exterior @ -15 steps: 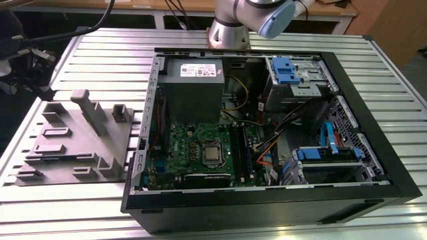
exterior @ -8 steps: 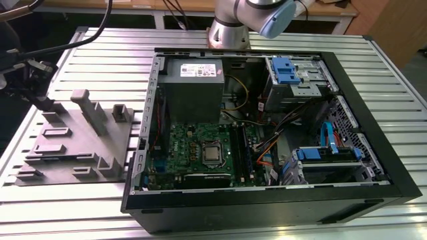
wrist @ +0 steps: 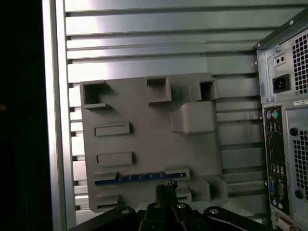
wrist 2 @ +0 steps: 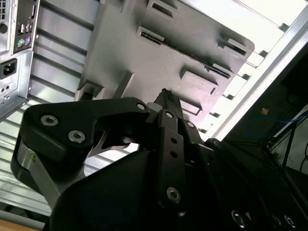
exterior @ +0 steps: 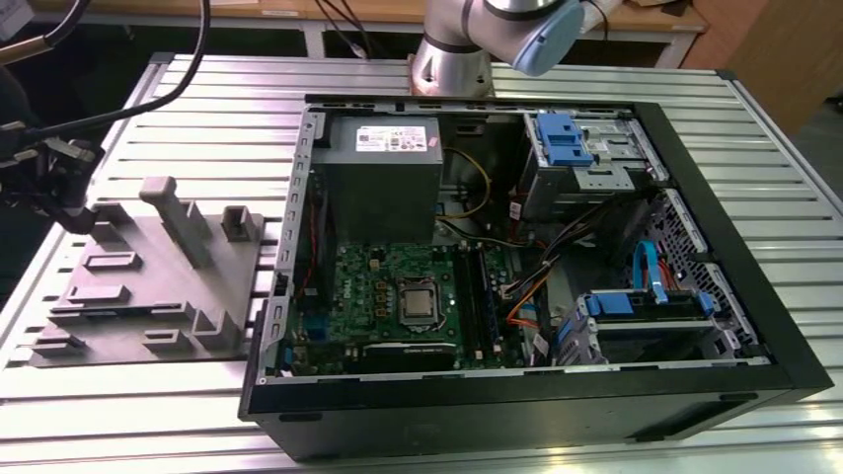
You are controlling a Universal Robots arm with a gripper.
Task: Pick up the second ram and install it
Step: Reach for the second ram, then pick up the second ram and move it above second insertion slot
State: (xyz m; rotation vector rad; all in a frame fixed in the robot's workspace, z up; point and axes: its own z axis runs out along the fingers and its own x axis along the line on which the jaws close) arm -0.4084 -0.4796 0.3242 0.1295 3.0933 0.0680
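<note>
Black gripper (wrist: 167, 186) looks pinched shut and empty, hovering over the long dark blue-green memory stick (wrist: 130, 179) sitting in its slot on the grey moulded plastic tray (wrist: 144, 130), so nothing's picked or installed yet.

The arm (exterior: 520, 30) is seen at the exterior view's top. In the first wrist view the tool (wrist: 166, 188) is held pointing down, its fingertips pressed together.
</note>
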